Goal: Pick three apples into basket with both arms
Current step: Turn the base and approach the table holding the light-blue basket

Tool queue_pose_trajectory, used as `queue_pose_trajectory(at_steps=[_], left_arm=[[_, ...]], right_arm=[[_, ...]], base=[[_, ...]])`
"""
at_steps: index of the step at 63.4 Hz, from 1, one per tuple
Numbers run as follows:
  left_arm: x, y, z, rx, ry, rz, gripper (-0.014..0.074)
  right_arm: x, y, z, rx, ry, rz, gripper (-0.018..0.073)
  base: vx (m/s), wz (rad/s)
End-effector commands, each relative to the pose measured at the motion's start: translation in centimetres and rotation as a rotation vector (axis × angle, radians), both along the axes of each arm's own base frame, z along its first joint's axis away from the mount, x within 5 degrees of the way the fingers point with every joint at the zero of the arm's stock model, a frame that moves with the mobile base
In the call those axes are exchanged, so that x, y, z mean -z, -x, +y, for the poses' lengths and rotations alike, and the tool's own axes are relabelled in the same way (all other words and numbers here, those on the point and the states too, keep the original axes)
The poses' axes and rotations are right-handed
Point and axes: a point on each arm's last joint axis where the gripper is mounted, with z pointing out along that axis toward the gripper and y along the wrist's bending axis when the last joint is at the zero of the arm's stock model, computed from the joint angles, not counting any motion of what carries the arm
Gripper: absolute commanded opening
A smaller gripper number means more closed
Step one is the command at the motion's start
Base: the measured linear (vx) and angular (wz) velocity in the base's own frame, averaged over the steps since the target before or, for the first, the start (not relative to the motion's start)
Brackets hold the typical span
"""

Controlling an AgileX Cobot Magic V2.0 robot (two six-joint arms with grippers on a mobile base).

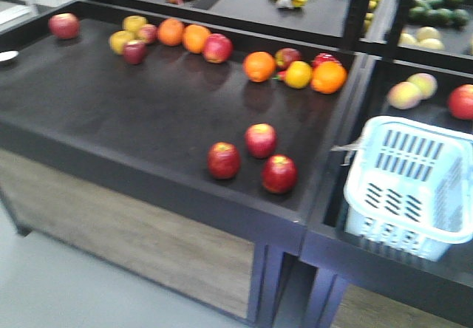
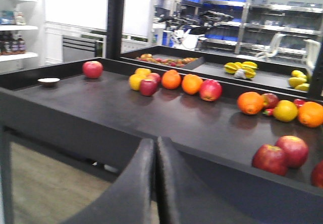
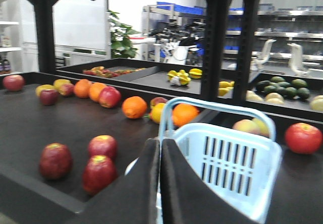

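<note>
Three dark red apples point(image 1: 224, 160), point(image 1: 261, 140), point(image 1: 279, 173) lie close together near the front right of the black table point(image 1: 111, 99). The pale blue basket point(image 1: 403, 195) stands tilted in the bin to their right. Neither gripper appears in the front view. In the left wrist view my left gripper point(image 2: 155, 142) is shut and empty, low in front of the table edge, with the apples point(image 2: 271, 159) off to its right. In the right wrist view my right gripper point(image 3: 160, 142) is shut and empty. Past its tips are the basket point(image 3: 237, 163) and, to the left, the apples point(image 3: 99, 173).
Oranges point(image 1: 259, 66), yellow apples point(image 1: 120, 41) and other red apples point(image 1: 218, 48) line the table's back edge. A lone red apple point(image 1: 64, 25) lies far left beside a white dish point(image 1: 7, 56). Peaches point(image 1: 405, 94) lie behind the basket. The table has a raised rim.
</note>
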Motion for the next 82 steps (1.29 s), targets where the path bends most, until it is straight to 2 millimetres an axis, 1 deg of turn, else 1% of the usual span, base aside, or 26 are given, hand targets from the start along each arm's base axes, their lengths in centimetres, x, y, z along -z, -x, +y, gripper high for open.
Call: queue_pose_trajectory(at_steps=[1, 27, 82], left_arm=[[-0.01, -0.05, -0.01, 0.002, 0.007, -0.052, -0.0007], [-0.01, -0.05, -0.01, 0.002, 0.007, -0.052, -0.0007], [-0.01, -0.05, -0.01, 0.002, 0.007, -0.052, -0.0007]], right_arm=[[-0.19, -0.01, 0.02, 0.001, 0.011, -0.058, -0.0009], [-0.18, -0.01, 0.02, 0.001, 0.011, -0.057, -0.0009], [-0.18, -0.01, 0.02, 0.001, 0.011, -0.057, -0.0009]], base=[[0.10, -0.40], [0.09, -0.36], [0.07, -0.28]])
